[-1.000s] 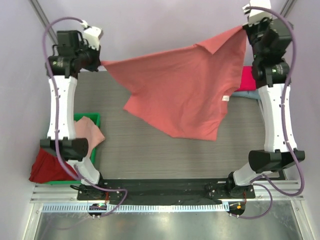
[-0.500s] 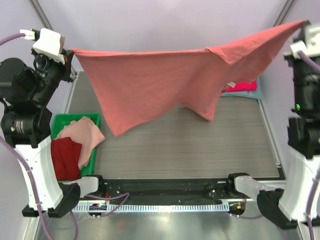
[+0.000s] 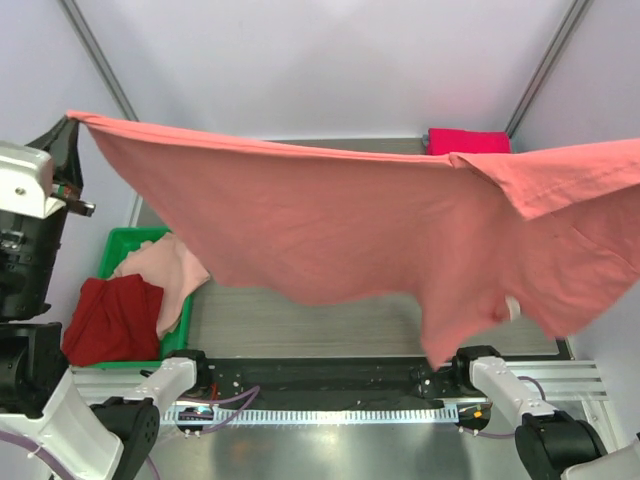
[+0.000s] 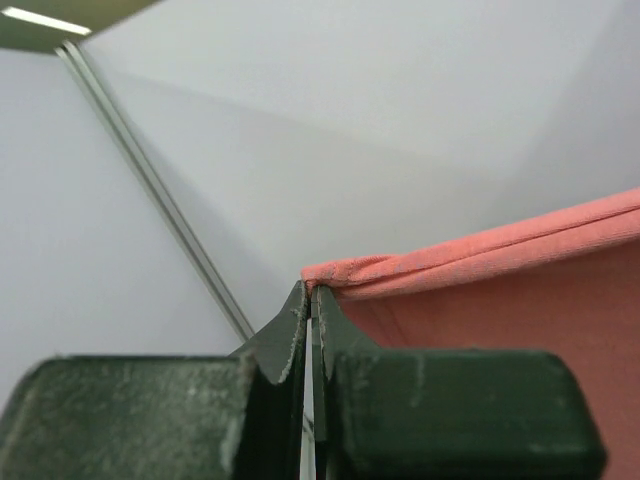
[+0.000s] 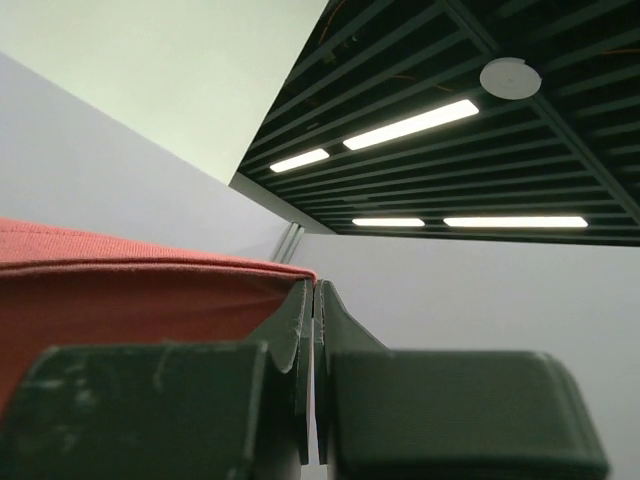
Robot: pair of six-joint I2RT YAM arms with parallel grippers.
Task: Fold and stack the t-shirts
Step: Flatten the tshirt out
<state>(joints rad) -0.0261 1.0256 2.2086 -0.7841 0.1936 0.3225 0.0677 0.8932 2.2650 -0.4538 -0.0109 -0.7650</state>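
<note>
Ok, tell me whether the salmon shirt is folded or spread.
Spread: the salmon t-shirt hangs stretched between left gripper and right gripper.

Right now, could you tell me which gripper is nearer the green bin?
Left. The left gripper pinches the salmon t-shirt high on the green bin side; the right gripper pinches its other end, beyond the overhead view's right edge.

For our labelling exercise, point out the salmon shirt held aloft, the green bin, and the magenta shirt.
salmon shirt (image 3: pixel 330 220), top view, middle of the spread cloth
green bin (image 3: pixel 130 239), top view, bare far rim
magenta shirt (image 3: pixel 468 141), top view, middle of the cloth
</note>
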